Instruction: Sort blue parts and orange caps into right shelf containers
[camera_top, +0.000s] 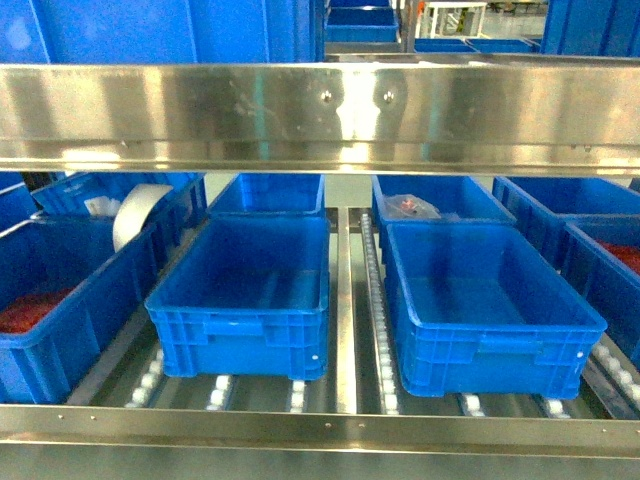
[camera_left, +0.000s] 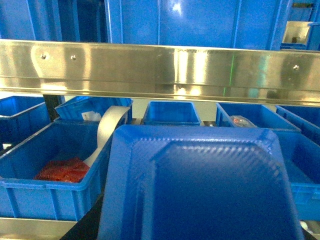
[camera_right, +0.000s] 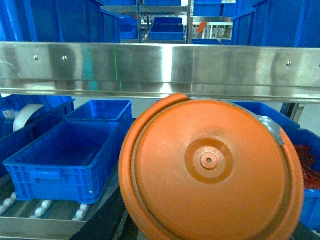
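A large blue part, a moulded tray shape, fills the lower left wrist view and hides the left gripper's jaws; it hangs in front of the shelf, held there. A round orange cap with a central hub fills the right wrist view, held up before the shelf. A grey fingertip shows at its upper right rim. Two empty blue right shelf containers stand side by side on the rollers, one left of middle and one right of it. Neither gripper appears in the head view.
A steel shelf beam crosses above the crates. The left crate holds red-orange pieces, and a white tape roll stands behind it. Red pieces also fill a far-right crate. Behind sit smaller crates, one holding a plastic bag.
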